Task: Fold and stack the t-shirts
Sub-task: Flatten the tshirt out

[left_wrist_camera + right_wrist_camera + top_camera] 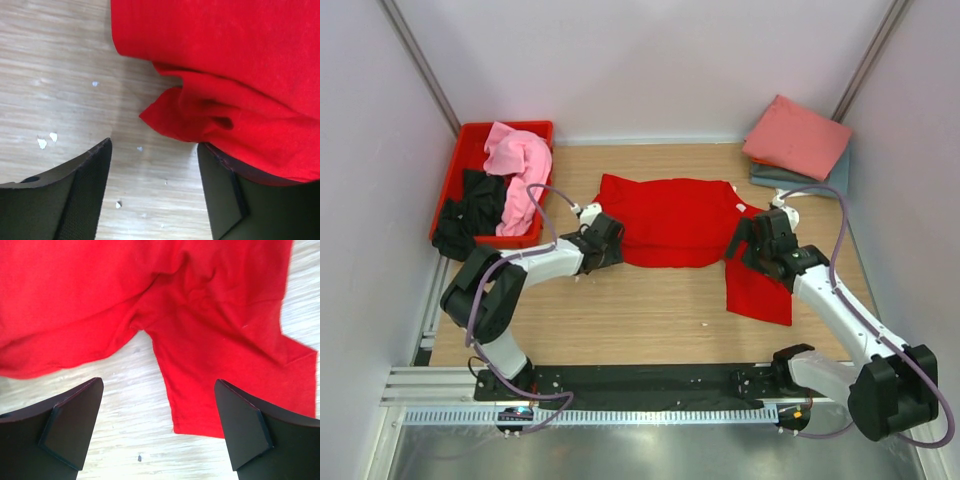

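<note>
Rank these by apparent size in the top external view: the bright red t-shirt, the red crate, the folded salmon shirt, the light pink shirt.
1. bright red t-shirt, spread out
2. red crate
3. folded salmon shirt
4. light pink shirt, bunched in the crate

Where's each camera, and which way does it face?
Top: overhead behind the robot, facing down at table and red shirt; left arm and right arm show.
Left wrist: on the left arm, facing the shirt's bunched edge; left gripper shows.
Right wrist: on the right arm, facing the shirt's other end; right gripper shows.
Shared: both wrist views see the red shirt.
</note>
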{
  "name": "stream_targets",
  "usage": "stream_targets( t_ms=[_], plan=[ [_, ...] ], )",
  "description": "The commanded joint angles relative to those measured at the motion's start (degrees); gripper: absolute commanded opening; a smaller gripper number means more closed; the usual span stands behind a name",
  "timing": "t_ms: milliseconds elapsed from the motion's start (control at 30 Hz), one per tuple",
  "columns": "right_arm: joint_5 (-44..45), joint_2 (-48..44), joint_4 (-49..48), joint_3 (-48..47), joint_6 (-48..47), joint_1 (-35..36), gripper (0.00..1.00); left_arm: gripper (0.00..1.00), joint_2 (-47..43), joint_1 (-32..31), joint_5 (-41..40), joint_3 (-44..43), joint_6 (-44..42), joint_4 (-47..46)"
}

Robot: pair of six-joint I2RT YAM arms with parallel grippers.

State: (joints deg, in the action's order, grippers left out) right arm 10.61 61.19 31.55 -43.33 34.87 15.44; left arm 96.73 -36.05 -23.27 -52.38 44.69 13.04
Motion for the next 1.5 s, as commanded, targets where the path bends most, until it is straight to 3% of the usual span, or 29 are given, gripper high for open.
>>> stream_targets(
  t_ms=[0, 167, 333, 500, 600, 700, 900, 967, 1133, 1300, 1467],
  plan=[
    [2.4, 0.9, -0.4, 0.3, 2.2, 2.1, 1.00, 0.67, 0.8, 0.9, 1.5, -1.6, 0.4, -3.7],
    [3.5, 0.8, -0.3, 0.2, 2.4, 2.9, 1.00, 0.73, -7.2, 0.7, 5.1, 2.4, 2.4, -3.8],
    [3.5, 3.1, -1.3, -0.1, 2.2, 3.5, 1.00, 0.81, -11.6, 0.5, 1.7, 5.4, 3.0, -3.4],
    [3.4, 4.0, -2.0, -0.1, 2.4, 4.4, 1.00, 0.83, -6.7, 1.3, 0.1, 1.3, 1.7, -1.6],
    [3.7, 3.7, -1.8, -0.1, 2.2, 4.6, 1.00, 0.79, -3.3, 1.6, 0.1, -1.6, 1.1, -1.7],
    [3.9, 2.9, -1.2, 0.0, 2.2, 4.6, 1.00, 0.73, 0.0, 1.7, -0.4, -3.2, 0.6, -1.7],
    [4.9, 1.5, 0.1, 0.3, 1.9, 4.7, 1.00, 0.53, 1.7, 2.1, -1.0, -3.3, 0.1, -2.4],
    [4.9, 1.5, 0.2, 0.2, 2.0, 4.7, 0.99, 0.43, 2.1, 2.1, -1.0, -3.3, 0.1, -2.7],
    [4.2, 1.5, 0.0, 0.3, 2.4, 4.7, 1.00, 0.00, 0.7, 2.1, -0.4, -3.1, -0.6, -1.4],
    [5.0, 1.3, -0.1, 0.5, 3.2, 4.7, 1.00, 0.00, -13.0, 2.2, -3.6, 1.5, 1.8, 9.6],
    [6.0, 1.6, -0.9, 0.6, 3.6, 4.7, 1.00, 0.00, -29.1, 2.2, -0.3, 8.9, 6.6, 21.3]
  ],
)
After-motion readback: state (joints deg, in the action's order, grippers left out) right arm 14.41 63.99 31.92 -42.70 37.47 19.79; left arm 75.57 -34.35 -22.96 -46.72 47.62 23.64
